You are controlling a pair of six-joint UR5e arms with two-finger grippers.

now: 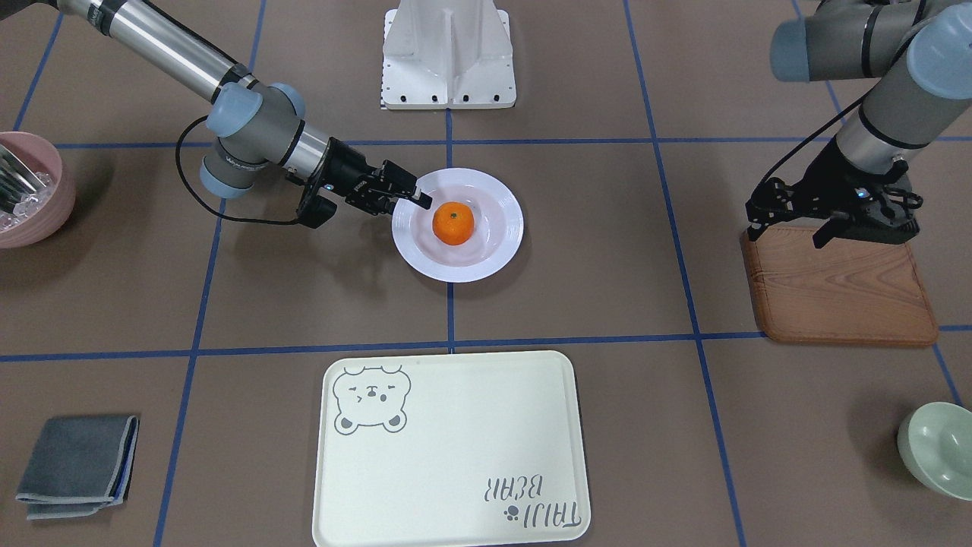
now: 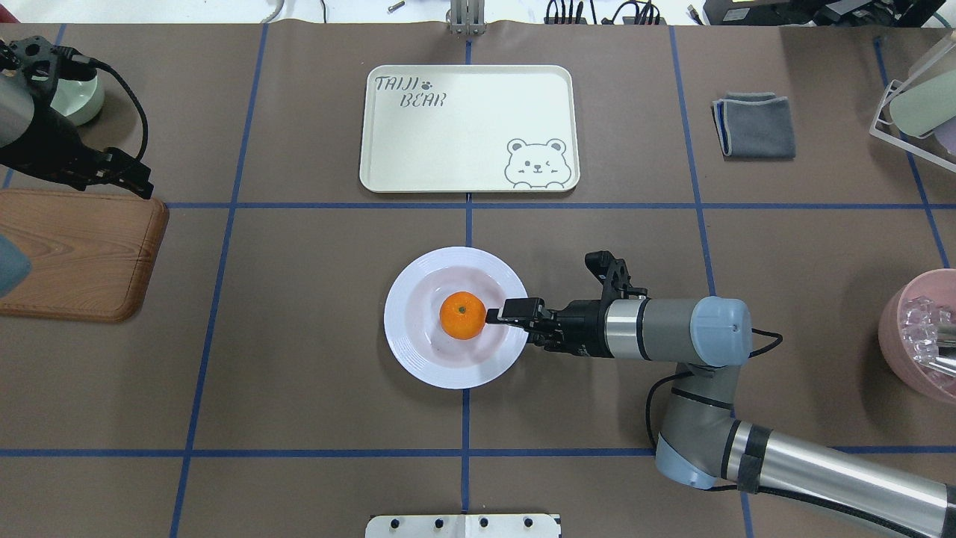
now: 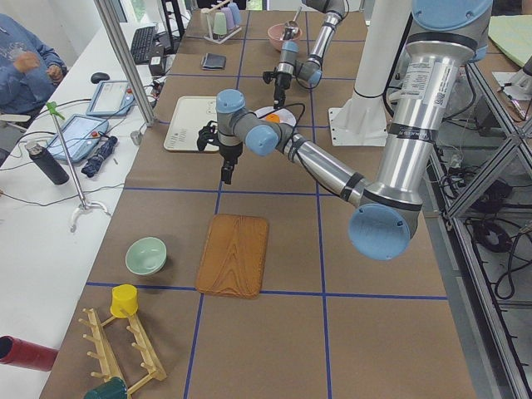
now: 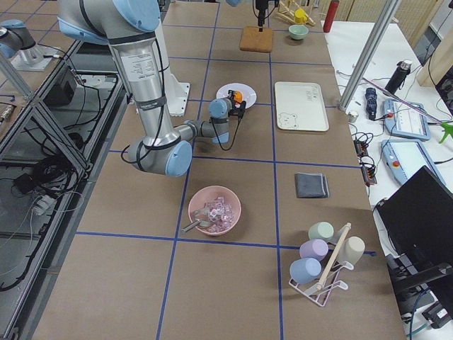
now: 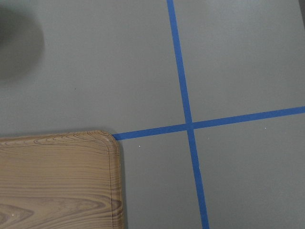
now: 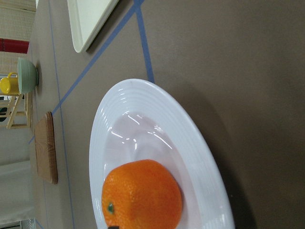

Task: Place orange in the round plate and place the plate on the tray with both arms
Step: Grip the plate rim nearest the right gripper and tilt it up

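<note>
The orange (image 1: 453, 222) (image 2: 461, 314) (image 6: 142, 195) lies in the middle of the round plate (image 1: 493, 251) (image 2: 418, 359) (image 6: 200, 157), which rests flat on the table. My right gripper (image 1: 416, 199) (image 2: 499, 314) reaches in at a slant from the plate's side. Its upper finger lies over the ribbed rim with its tip beside the orange. The jaws are still open. The cream tray (image 1: 456, 456) (image 2: 470, 142) sits bare beyond the plate. My left gripper (image 1: 831, 228) (image 2: 131, 179) hangs open over a corner of the wooden board, holding nothing.
A brown wooden board (image 1: 843, 292) (image 2: 75, 254) (image 5: 52, 186) lies under the left arm. A pale green bowl (image 1: 938, 448), a pink bowl (image 1: 30, 197) (image 2: 922, 336) and a folded grey cloth (image 1: 76, 463) (image 2: 754, 125) sit near the table's corners. A white arm base (image 1: 448, 53) stands behind the plate.
</note>
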